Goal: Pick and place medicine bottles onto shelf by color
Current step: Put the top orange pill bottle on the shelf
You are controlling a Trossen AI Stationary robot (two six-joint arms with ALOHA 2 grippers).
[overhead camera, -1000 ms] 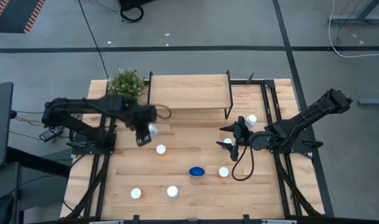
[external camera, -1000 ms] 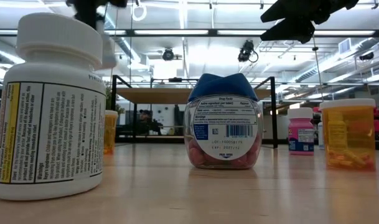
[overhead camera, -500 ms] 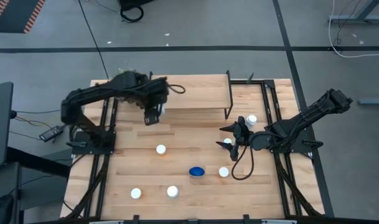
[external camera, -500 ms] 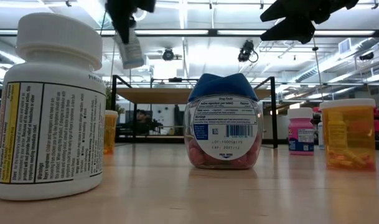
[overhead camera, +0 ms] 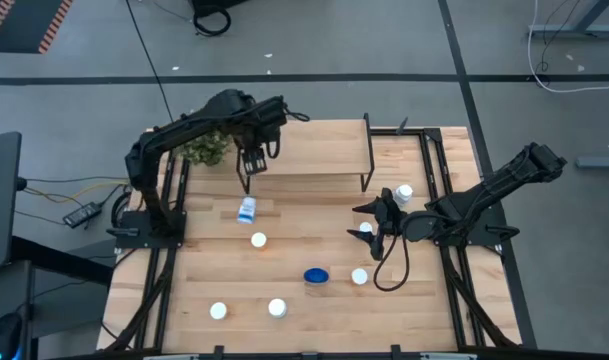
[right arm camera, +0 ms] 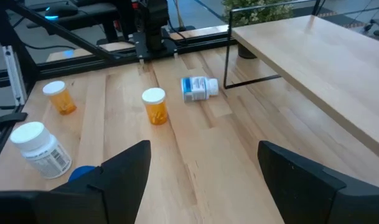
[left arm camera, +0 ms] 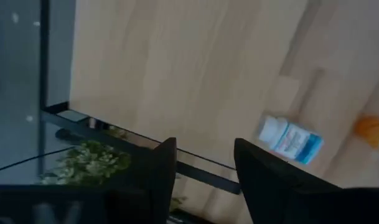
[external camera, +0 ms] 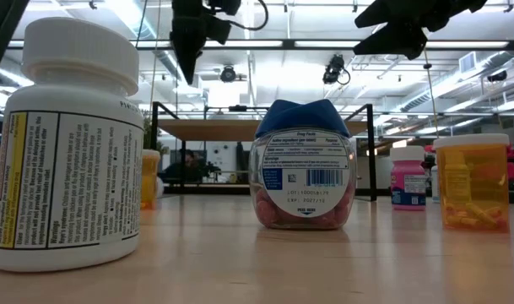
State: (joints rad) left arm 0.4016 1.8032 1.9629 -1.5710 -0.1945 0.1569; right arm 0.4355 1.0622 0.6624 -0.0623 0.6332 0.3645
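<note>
Bottle (overhead camera: 247, 209), cylindrical, lies toppled on wood; left gripper (overhead camera: 251, 160) parted, empty.

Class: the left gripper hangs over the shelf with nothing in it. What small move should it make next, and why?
Probably back down toward the fallen bottle. The left gripper hovers empty and open above the shelf edge, while that white-and-blue bottle lies on its side on the table in front of the shelf, not on it. It likely needs regrasping.
</note>
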